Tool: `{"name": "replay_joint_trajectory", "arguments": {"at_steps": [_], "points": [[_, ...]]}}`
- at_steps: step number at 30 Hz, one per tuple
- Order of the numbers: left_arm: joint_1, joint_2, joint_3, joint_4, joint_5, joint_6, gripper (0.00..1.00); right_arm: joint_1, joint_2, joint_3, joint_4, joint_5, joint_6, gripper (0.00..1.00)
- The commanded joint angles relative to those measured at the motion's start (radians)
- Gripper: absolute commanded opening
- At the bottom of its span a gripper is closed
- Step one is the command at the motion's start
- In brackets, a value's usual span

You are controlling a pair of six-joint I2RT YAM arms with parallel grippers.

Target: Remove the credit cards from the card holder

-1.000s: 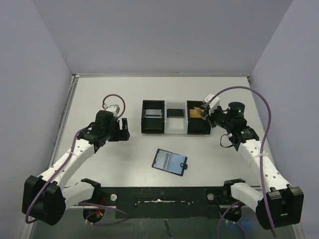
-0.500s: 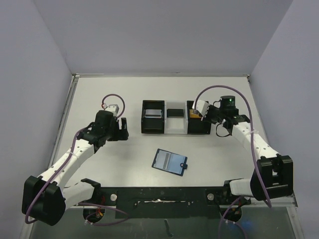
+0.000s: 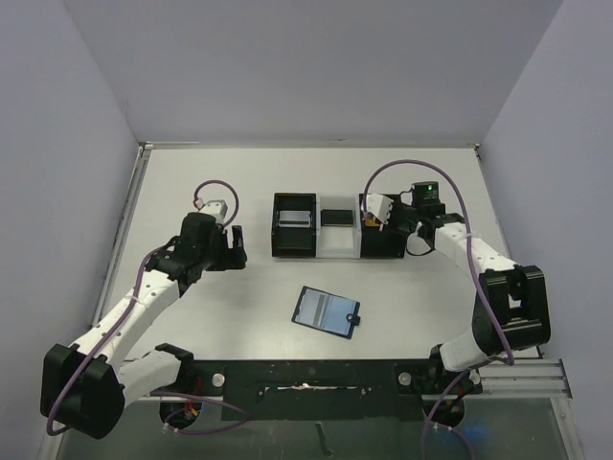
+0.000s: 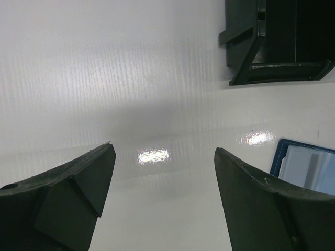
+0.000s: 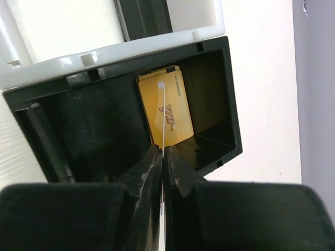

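Note:
The card holder [image 3: 327, 311], a dark blue wallet, lies open and flat on the table in front of the boxes; its corner shows in the left wrist view [image 4: 309, 167]. My right gripper [image 3: 375, 213] [image 5: 163, 150] is shut on a thin credit card [image 5: 163, 115] seen edge-on, held over the right black box [image 5: 209, 104]. A gold card [image 5: 175, 112] lies inside that box. A silver-grey card [image 3: 294, 218] rests in the left box and a dark card [image 3: 336, 217] on the white tray between. My left gripper [image 3: 235, 247] [image 4: 163, 157] stands open above bare table, left of the boxes.
The two black open-top boxes [image 3: 294, 247] joined by a white tray [image 3: 336, 241] stand at mid-table. A corner of the left box [image 4: 272, 68] appears at the top right of the left wrist view. Walls close in the table on the left, back and right.
My right arm has swung in from the right, carrying the gripper leftward over the right box, still shut. The left arm and the card holder have not moved.

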Motion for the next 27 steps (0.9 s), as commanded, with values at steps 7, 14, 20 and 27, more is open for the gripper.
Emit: {"name": "replay_joint_trajectory", "arguments": {"at_steps": [7, 14, 20, 27], "points": [[0.007, -0.028, 0.012, 0.062, -0.001, 0.022, 0.77, 0.028, 0.145, 0.169, 0.041, 0.032, -0.071, 0.01], [0.009, -0.010, 0.015, 0.062, 0.022, 0.025, 0.77, 0.058, 0.253, 0.246, 0.011, 0.137, -0.077, 0.00], [0.010, -0.015, 0.013, 0.062, 0.012, 0.025, 0.77, 0.063, 0.294, 0.250, 0.052, 0.145, -0.092, 0.00], [0.012, -0.005, 0.017, 0.058, 0.014, 0.030, 0.77, 0.068, 0.331, 0.251, 0.100, 0.194, -0.097, 0.05]]}}
